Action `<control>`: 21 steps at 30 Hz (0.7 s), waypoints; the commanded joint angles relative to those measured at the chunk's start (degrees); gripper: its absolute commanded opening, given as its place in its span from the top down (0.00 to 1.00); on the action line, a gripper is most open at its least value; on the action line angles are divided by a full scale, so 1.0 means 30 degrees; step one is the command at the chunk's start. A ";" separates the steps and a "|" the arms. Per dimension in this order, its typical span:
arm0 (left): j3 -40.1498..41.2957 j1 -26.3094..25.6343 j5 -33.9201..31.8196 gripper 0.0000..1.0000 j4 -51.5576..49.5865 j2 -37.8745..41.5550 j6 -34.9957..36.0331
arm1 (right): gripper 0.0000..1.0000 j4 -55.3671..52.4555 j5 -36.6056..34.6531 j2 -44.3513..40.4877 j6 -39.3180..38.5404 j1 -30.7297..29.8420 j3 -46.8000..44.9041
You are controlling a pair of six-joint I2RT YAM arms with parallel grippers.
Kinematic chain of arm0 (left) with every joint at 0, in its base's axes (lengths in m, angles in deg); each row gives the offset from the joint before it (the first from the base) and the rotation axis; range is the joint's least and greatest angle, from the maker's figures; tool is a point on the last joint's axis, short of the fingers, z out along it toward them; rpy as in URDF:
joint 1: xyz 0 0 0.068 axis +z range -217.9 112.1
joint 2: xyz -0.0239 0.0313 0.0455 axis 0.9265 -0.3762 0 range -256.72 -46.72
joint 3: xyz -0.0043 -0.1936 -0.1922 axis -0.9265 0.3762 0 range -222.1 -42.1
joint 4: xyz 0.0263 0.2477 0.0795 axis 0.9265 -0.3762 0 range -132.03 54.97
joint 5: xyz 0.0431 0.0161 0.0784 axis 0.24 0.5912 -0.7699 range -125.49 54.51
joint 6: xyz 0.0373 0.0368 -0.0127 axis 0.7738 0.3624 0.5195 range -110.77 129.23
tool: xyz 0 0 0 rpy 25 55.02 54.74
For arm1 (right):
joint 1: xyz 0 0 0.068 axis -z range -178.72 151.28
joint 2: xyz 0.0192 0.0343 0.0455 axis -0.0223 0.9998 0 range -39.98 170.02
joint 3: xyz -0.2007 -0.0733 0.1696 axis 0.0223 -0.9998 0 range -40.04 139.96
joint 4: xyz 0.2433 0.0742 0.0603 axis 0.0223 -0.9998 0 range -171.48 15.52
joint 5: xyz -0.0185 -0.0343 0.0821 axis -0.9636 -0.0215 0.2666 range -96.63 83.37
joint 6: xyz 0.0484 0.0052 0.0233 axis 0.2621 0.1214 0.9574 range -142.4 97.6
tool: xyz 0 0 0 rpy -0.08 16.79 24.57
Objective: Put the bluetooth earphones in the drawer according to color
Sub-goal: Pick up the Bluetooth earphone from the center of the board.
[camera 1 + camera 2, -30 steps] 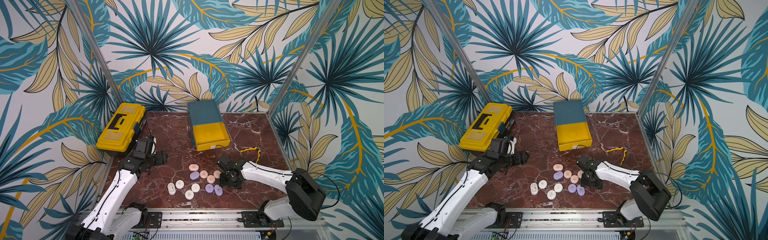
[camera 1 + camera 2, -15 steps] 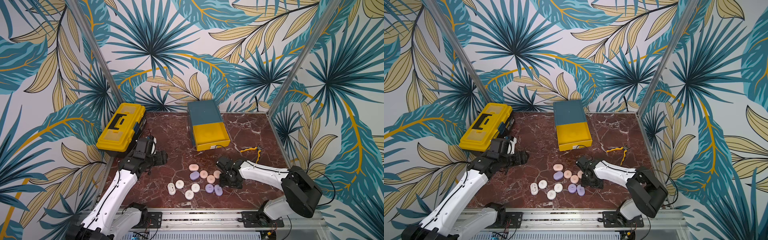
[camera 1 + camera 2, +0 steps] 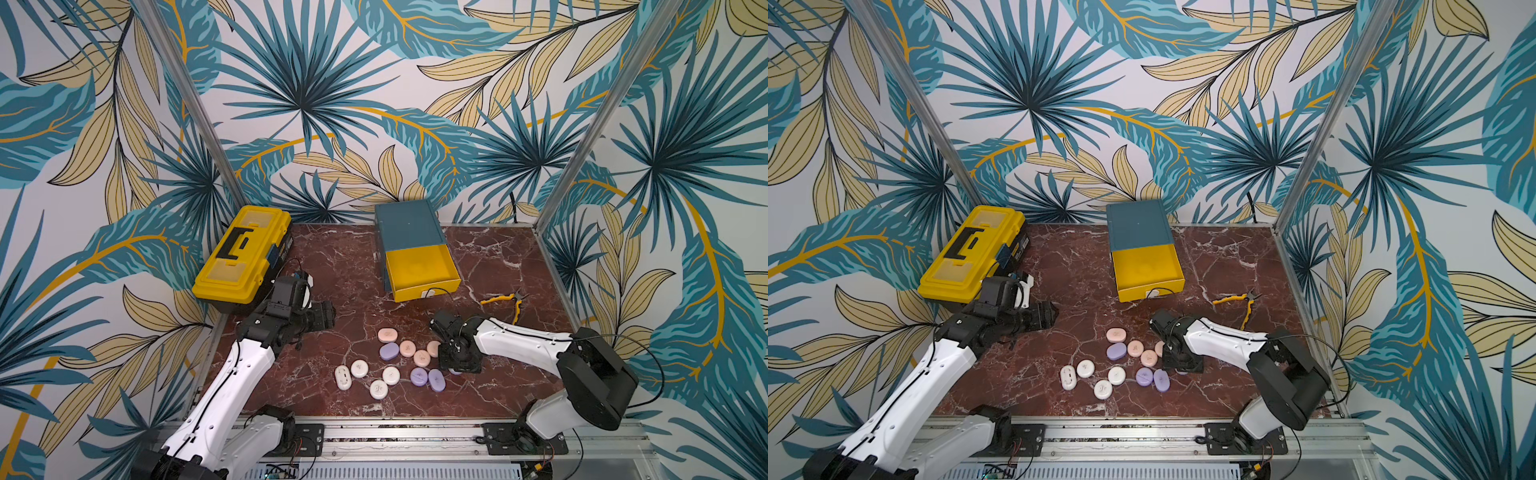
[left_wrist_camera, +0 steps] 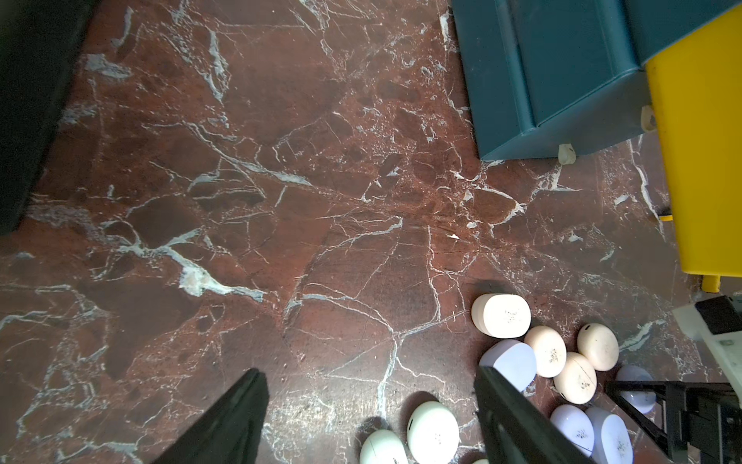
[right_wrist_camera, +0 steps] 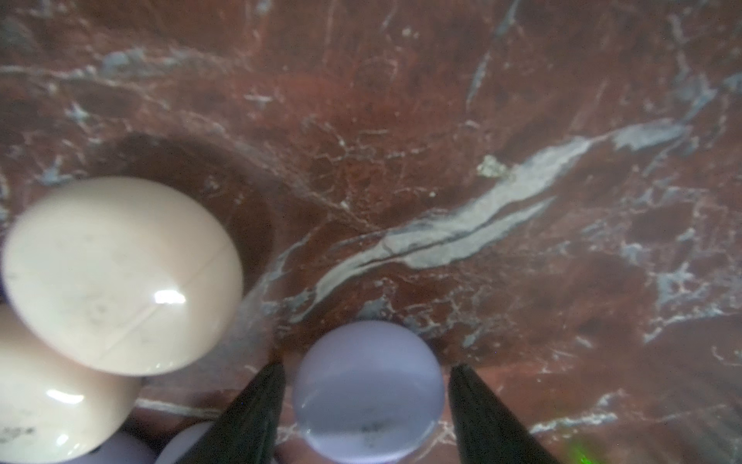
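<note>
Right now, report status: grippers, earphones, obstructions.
Left gripper open over bare marble. Right gripper open, straddling a lilac case. Yellow drawer pulled out. Peach case close beside, not blocking.

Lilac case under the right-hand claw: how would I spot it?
In front of the open yellow drawer, oval cases cluster on the marble table. At the cluster's edge, the right gripper straddles one lilac case with open fingers; the other lilac cases lie uncovered.

Yellow toolbox (image 3: 243,253) at back left, yellow-handled pliers (image 3: 516,309) on marble tabletop (image 3: 340,266)
</note>
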 commanded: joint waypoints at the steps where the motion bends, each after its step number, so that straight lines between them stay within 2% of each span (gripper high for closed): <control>1: 0.0481 0.0209 0.0081 0.15 -0.0054 0.0335 0.0169 | 0.38 -0.0399 -0.0479 0.0261 -0.0349 0.0120 0.0061; 8: 0.0525 0.0213 0.0034 0.15 -0.0028 0.0319 0.0169 | 0.45 -0.0513 -0.0539 -0.0701 -0.0089 0.0133 -0.0496; 21: 0.0449 0.0209 -0.0011 0.15 -0.0059 0.0260 0.0188 | 0.49 -0.4013 -0.0642 -0.4026 -0.0193 0.0031 0.1208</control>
